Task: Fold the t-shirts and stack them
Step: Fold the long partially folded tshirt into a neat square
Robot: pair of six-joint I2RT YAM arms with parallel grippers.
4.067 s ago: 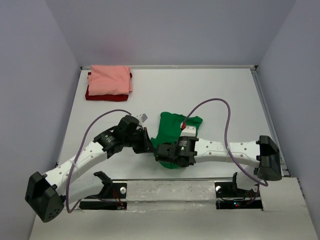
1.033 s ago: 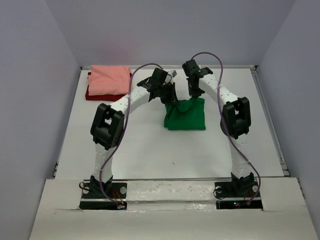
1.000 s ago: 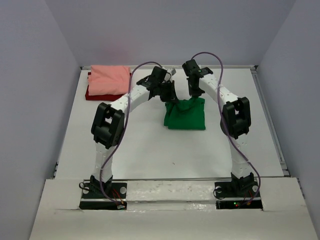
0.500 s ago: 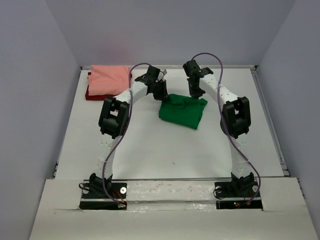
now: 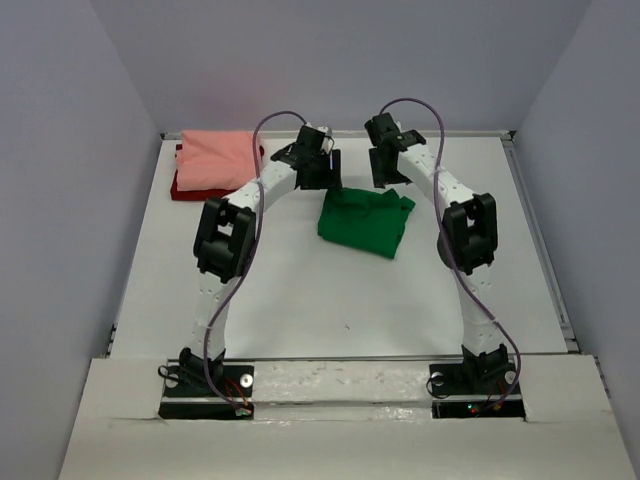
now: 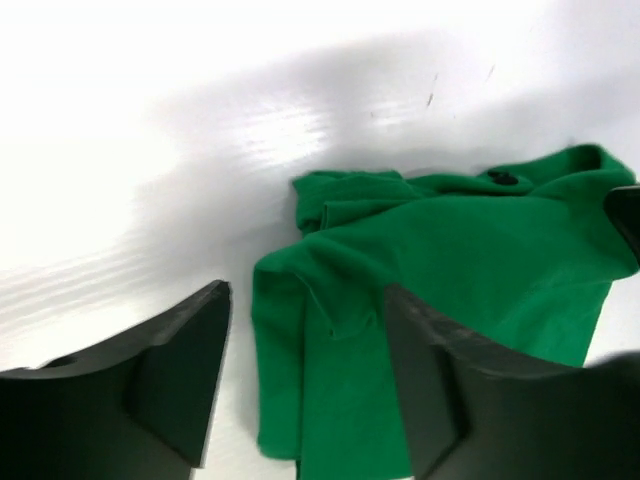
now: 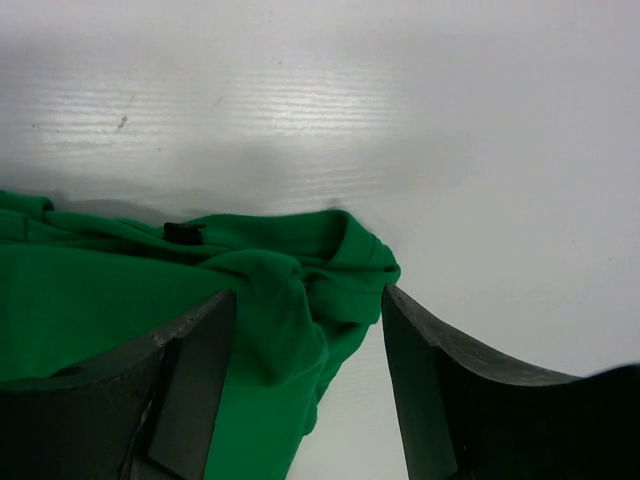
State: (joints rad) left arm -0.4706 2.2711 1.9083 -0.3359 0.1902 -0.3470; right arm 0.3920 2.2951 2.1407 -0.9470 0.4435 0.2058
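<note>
The green t-shirt (image 5: 364, 222) lies folded on the white table (image 5: 300, 290), a little askew. My left gripper (image 5: 322, 180) hovers open over its far left corner, and my right gripper (image 5: 386, 178) hovers open over its far right corner. In the left wrist view the green t-shirt (image 6: 450, 260) lies loose below the open left gripper (image 6: 305, 300). The right wrist view shows the green t-shirt (image 7: 150, 290) bunched under the open right gripper (image 7: 308, 300). At the far left, a salmon pink t-shirt (image 5: 220, 158) sits folded on a dark red t-shirt (image 5: 186, 189).
Grey walls close in the table on the left, the right and the back. The pink and red stack sits in the far left corner. Both arm bases (image 5: 205, 380) stand at the near edge.
Both grippers have opened and let go of the green t-shirt's far edge. The shirt has dropped onto the table, shifted toward the back. Both grippers have come down a little.
</note>
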